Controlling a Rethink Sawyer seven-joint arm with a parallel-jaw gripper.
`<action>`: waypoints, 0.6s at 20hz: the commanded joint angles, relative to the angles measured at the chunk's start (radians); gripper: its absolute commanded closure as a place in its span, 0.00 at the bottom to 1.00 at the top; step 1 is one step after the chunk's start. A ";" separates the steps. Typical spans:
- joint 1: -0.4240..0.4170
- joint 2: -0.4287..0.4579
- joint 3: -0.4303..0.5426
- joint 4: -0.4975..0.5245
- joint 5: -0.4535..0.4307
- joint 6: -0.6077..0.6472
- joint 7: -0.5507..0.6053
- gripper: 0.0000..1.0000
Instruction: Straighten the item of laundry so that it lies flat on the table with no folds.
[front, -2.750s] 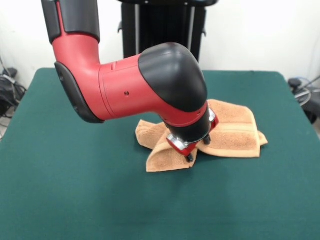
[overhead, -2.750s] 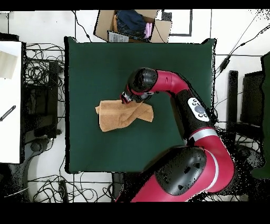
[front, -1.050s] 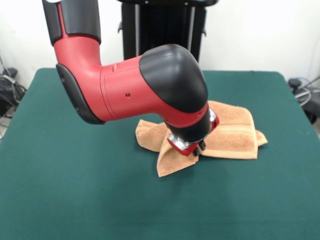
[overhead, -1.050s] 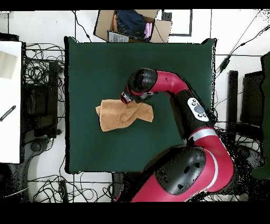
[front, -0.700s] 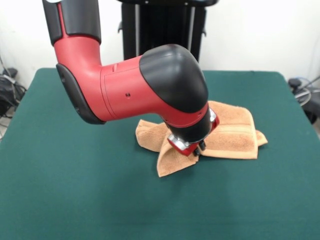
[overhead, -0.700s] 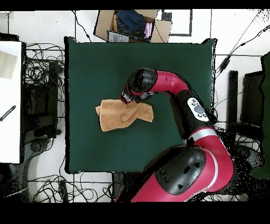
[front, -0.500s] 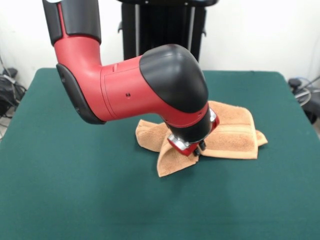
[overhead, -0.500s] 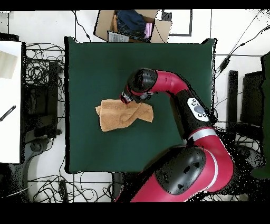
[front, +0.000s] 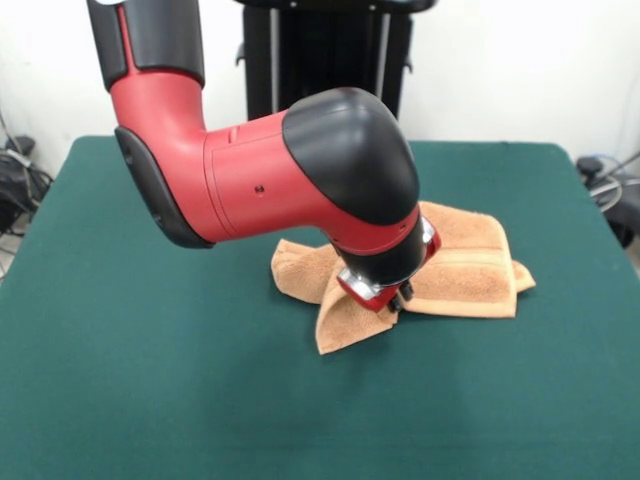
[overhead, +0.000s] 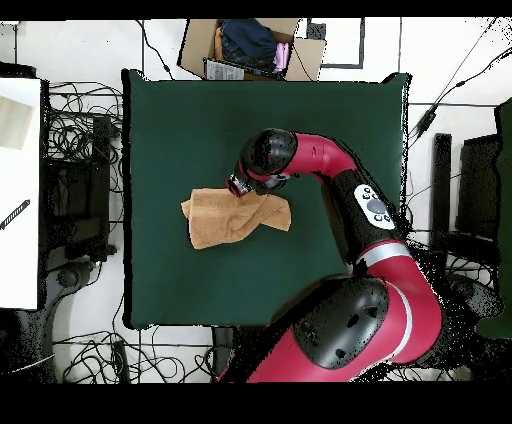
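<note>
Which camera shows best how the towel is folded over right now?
The front view: the towel shows its raised fold, ribbed band and a flap under the gripper. The overhead view gives its outline and a diagonal fold on the table, partly covered by the arm.

Clutter on the floor around the counter

Seen from overhead, well beyond the pincer (overhead: 237, 187), an open cardboard box (overhead: 250, 48) holds dark and pink cloth. Far to the pincer's left stands a white desk (overhead: 18, 190) bearing a dark pen-like thing (overhead: 14, 214). Tangled black cables (overhead: 75, 140) lie between that desk and the counter (overhead: 330, 120), with more cables (overhead: 440, 90) off to the pincer's right.
</note>
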 joint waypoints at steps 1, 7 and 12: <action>0.025 -0.011 -0.052 -0.001 -0.020 0.042 0.020 1.00; 0.020 -0.028 -0.053 0.017 -0.025 0.002 0.039 1.00; 0.013 -0.049 -0.056 0.045 -0.028 -0.018 0.050 1.00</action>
